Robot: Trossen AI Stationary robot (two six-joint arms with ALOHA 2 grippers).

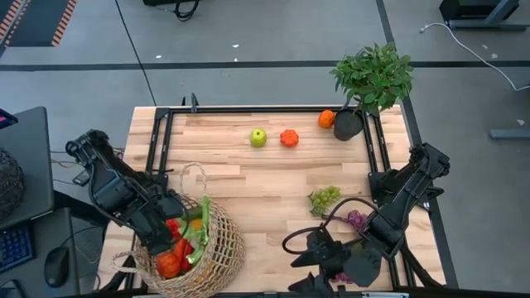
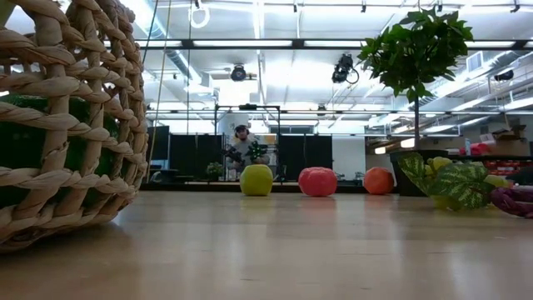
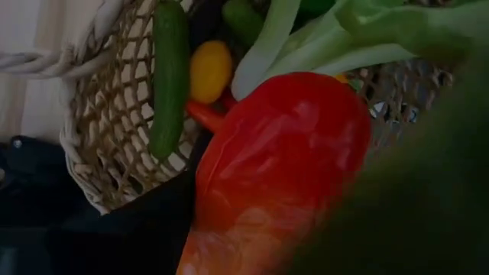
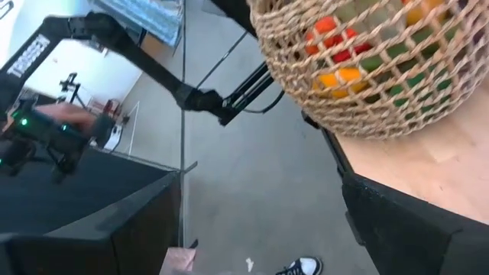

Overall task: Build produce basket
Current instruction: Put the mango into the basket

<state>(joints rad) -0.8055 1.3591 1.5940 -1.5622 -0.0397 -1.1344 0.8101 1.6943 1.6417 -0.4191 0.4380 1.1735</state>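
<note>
Wicker basket (image 1: pixel 217 252) holds my left tool (image 1: pixel 166 236) among produce (image 1: pixel 170 263); I cannot tell that tool's grip, but my right tool is open.

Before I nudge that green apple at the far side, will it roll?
Probably. The green apple looks round and smooth, resting free on flat wood, so a push could send it toward the tomato beside it. It seems a rigid toy, likely light.

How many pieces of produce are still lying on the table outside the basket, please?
6 visible: a green apple, a tomato beside it, an orange by the plant pot, green grapes, purple grapes by the right arm, and another purple piece below that arm. That arm may hide more.
</note>
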